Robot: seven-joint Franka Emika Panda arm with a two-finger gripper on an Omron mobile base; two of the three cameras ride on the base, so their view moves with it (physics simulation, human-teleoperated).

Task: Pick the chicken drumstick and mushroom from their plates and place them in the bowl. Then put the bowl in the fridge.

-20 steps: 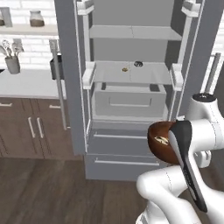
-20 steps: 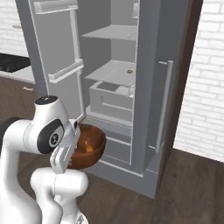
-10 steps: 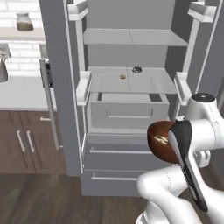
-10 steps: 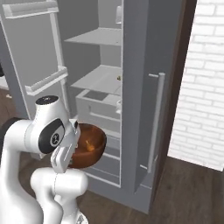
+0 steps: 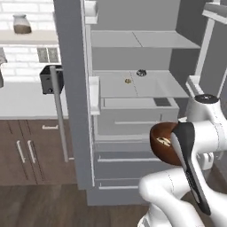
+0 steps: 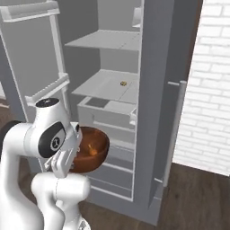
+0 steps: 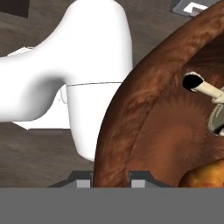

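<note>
I hold the reddish-brown bowl (image 5: 163,142) (image 6: 92,148) in front of my chest, level with the open fridge's (image 5: 71,88) (image 6: 157,81) lower drawers. In the hand view my gripper (image 7: 111,180) is shut on the bowl's rim (image 7: 118,131), one fingertip on each side of the wall. Inside the bowl lies the chicken drumstick (image 7: 204,176), its thin bone end (image 7: 203,87) pointing up. A pale lump, the mushroom (image 7: 217,119), shows at the right edge beside it. The plates are out of view.
The fridge doors stand open, with a long bar handle (image 5: 57,111) (image 6: 176,130) on each. Two small items (image 5: 128,81) (image 5: 141,72) sit on the middle shelf. A counter over dark cabinets (image 5: 26,150) lies left. A white brick wall (image 6: 211,90) stands right.
Both base views have shifted as the base drove, and the fridge interior now looks nearer and larger. The bowl has stayed in the same place against the arm, still gripped.
</note>
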